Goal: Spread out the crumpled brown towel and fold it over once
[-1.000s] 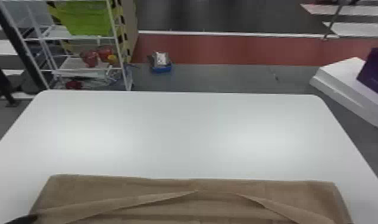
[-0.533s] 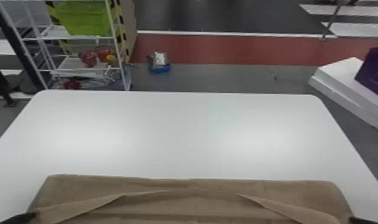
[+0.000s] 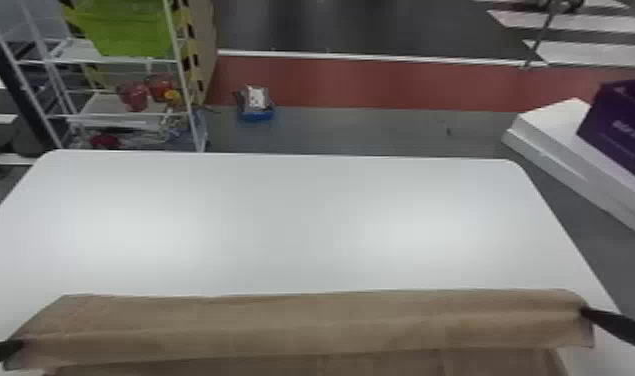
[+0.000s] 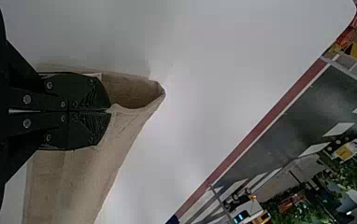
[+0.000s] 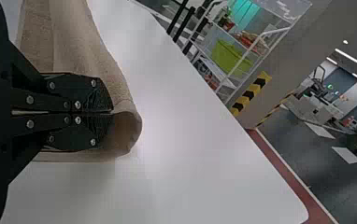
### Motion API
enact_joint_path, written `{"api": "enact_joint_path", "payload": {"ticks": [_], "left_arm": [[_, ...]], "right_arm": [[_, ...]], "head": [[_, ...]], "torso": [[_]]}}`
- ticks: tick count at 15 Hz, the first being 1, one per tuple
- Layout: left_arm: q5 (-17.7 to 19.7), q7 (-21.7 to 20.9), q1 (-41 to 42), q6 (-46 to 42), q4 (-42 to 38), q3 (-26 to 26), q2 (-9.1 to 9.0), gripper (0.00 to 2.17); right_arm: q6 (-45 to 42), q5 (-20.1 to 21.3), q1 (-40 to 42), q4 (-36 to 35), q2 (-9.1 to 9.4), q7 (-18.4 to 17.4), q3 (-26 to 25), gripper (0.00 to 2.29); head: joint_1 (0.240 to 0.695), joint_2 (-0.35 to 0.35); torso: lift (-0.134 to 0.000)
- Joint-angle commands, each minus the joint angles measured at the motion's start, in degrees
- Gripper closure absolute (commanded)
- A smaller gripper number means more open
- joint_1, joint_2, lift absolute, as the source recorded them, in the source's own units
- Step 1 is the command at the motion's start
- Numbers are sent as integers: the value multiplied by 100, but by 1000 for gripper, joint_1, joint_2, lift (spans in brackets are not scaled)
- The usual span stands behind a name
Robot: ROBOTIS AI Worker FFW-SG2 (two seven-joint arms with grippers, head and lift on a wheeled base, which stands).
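At the head view's bottom left corner, my left gripper (image 3: 22, 345) is shut on the left end of the brown towel (image 3: 301, 320). My right gripper (image 3: 583, 311) holds the towel's right end at the lower right. Between them the towel's edge is stretched nearly straight across the near part of the table, over a lower layer of cloth. The left wrist view has the closed left gripper (image 4: 109, 111) pinching the towel (image 4: 69, 186), which curls past the tips. In the right wrist view the right gripper (image 5: 112, 112) is likewise closed on the towel (image 5: 81, 46), curved in a loop beyond the tips.
The white table (image 3: 301, 220) extends beyond the towel to its rounded far corners. Past it stand a wire shelf (image 3: 116, 115) at the left and a small blue box (image 3: 256, 112) on the floor. A purple box (image 3: 618, 125) sits on white blocks (image 3: 566, 150) at the right.
The towel's slack upper edge has been pulled nearly straight and now lies over the middle of the cloth. Both grippers have moved farther into the head view, the right one more clearly.
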Motion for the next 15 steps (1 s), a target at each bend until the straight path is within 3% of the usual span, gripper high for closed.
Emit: {"api": "enact_joint_path", "payload": {"ticks": [1, 8, 15], "left_arm": [[2, -20, -11, 12, 13, 47, 7, 1355], [-42, -28, 130, 212, -40, 47, -2, 1355], [-121, 42, 438, 212, -57, -314, -134, 1352]], "right_arm": [[-132, 8, -195, 392, -71, -2, 83, 1234], [-502, -273, 315, 233, -62, 25, -67, 1231], [-431, -265, 543, -145, 35, 16, -5, 1231]], "head": [[695, -75], [695, -89], [695, -120]], "torso": [[-123], [-123], [-123]]}}
